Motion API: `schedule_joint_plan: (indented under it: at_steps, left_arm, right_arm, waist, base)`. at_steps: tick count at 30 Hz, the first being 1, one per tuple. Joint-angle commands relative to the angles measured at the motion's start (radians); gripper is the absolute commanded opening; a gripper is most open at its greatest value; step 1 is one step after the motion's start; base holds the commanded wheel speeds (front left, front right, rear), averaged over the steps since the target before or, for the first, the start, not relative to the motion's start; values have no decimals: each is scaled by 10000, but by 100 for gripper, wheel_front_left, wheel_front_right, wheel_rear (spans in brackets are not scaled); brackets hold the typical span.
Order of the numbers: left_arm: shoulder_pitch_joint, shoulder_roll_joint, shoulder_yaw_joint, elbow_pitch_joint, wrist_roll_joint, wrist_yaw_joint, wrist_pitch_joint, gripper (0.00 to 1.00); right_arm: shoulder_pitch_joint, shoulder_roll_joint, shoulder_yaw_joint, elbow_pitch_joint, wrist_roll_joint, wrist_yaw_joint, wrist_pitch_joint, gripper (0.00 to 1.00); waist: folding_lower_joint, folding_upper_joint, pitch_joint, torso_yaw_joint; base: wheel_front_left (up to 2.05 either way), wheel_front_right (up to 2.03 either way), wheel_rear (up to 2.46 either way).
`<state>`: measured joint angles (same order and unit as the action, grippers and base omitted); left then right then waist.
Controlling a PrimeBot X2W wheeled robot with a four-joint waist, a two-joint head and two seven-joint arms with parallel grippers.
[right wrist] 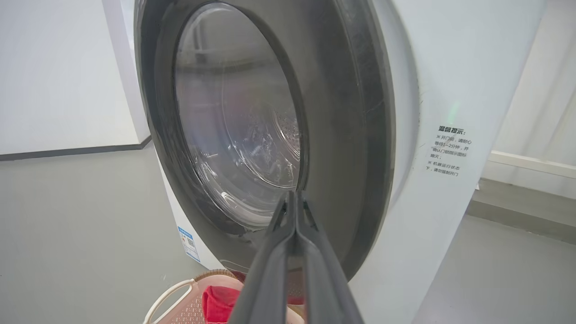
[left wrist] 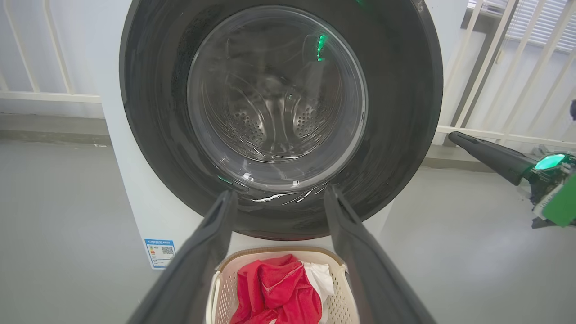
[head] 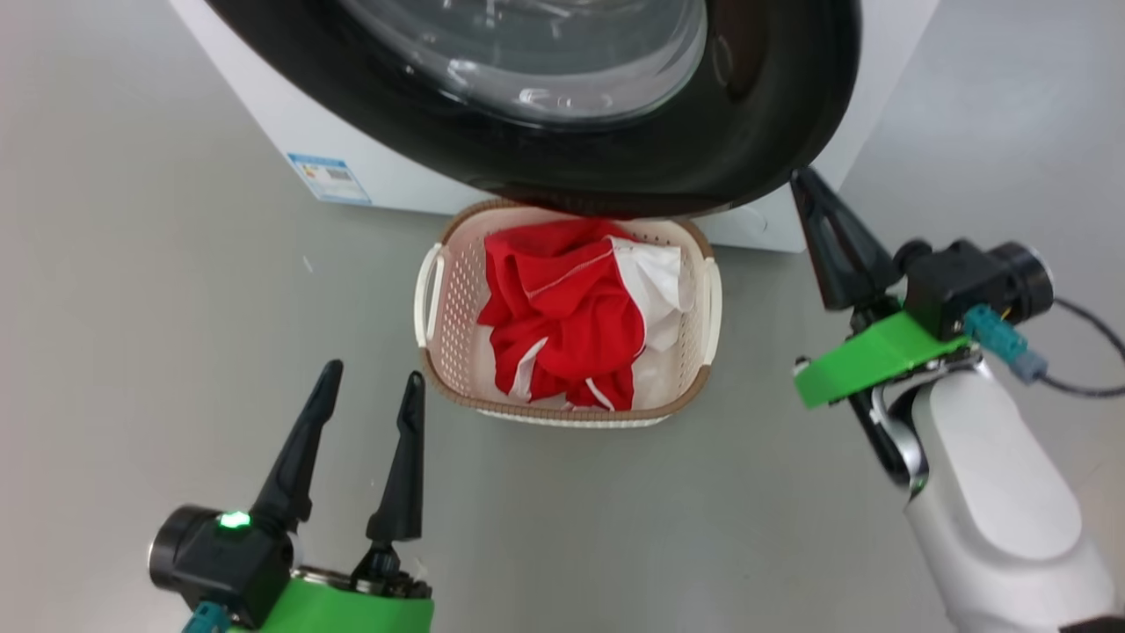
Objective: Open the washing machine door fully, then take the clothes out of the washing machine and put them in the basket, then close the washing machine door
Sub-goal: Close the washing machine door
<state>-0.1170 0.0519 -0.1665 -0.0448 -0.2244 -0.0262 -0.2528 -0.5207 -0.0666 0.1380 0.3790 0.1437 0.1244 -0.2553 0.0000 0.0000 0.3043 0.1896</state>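
**A Plain Test Room**

This looks like a plain test room or lab. The floor [head: 132, 369] is smooth and grey all over. The walls [right wrist: 54, 72] are plain white. A big white washing machine [right wrist: 454, 67] stands out on the floor (not tucked against a wall). White rail bars [left wrist: 499, 63] run behind it.

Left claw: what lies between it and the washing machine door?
The basket, holding the red clothes, stands between the open left claw and the washing machine door; the left wrist view shows it.
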Motion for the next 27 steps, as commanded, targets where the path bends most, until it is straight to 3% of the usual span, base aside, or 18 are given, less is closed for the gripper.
schedule_joint_plan:
  at_steps: [1, 27]
  left_arm:
    - [-297, 80, 272, -294, 117, -20, -89, 100]
    - [-957, 0, -20, 94, 175, -159, -89, 100]
  right_arm:
    - [-299, 49, 151, -144, -72, 63, -48, 0]
    - [-3718, -494, -239, 1388, -481, 63, -64, 0]
  waist:
    - [0, 0, 281, 109]
    - [0, 0, 1292, 403]
  base:
    - [0, 0, 0]
    - [0, 0, 0]
